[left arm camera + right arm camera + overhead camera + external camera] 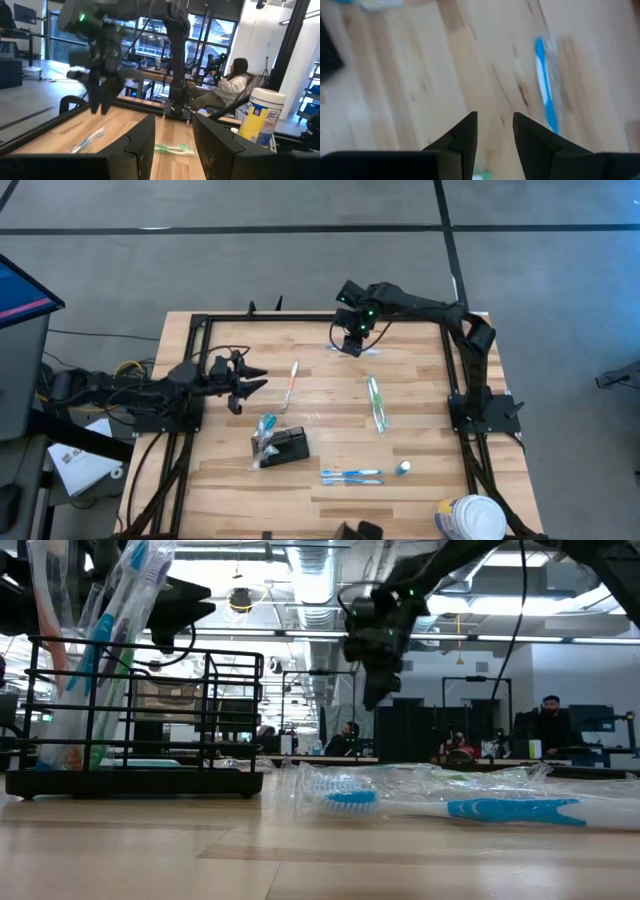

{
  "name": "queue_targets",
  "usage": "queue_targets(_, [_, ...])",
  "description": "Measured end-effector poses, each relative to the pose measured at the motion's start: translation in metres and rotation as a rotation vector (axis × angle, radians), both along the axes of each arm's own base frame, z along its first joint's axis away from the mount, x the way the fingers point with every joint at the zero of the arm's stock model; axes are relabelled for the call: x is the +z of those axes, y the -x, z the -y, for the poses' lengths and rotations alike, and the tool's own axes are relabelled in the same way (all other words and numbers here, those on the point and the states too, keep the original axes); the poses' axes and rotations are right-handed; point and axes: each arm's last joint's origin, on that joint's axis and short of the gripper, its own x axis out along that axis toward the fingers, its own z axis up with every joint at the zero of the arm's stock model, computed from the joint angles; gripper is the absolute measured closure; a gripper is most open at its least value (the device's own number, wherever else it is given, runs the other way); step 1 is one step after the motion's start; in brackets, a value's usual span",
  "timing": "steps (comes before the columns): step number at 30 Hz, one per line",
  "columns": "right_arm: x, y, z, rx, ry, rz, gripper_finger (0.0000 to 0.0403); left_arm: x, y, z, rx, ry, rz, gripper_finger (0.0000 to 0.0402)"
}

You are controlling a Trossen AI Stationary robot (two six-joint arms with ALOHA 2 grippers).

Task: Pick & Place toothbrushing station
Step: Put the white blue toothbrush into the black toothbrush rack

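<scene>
Both end effectors, left (250, 383) and right (351, 347), are hovering part-open, empty; wrapped toothbrushes (351, 475) are lying around the black holder (282, 447) on the counter (420, 420).

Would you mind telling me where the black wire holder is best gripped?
Probably from above, on the holder's emptier right-hand top rim: it stands upright on the table, its thin wire bars suit narrow fingers, and toothbrushes crowd its left end.

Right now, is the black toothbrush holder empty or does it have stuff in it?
Not empty. The toothbrushing station stands upright on the table with packaged toothbrushes sticking up out of one end; its other compartments look bare.
</scene>
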Motion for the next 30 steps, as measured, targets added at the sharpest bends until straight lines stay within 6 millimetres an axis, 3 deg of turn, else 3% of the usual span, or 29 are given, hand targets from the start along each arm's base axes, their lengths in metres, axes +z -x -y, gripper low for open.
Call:
queue_targets(13, [-0.027,0.033,0.029,-0.097,-0.055,-0.082,0.0287,0.012,-0.005,-0.009,-0.048,-0.025,0.013,0.0276])
queue_targets(19, [-0.036,0.042,0.041,-0.127,-0.002,-0.079,0.0287,0.012,-0.005,-0.009,-0.043,-0.052,0.012,0.0276])
queue_targets(30, [-0.06,0.061,0.042,-0.162,0.003,-0.192,0.0287,0.012,-0.005,-0.008,-0.078,-0.058,0.011,0.0276])
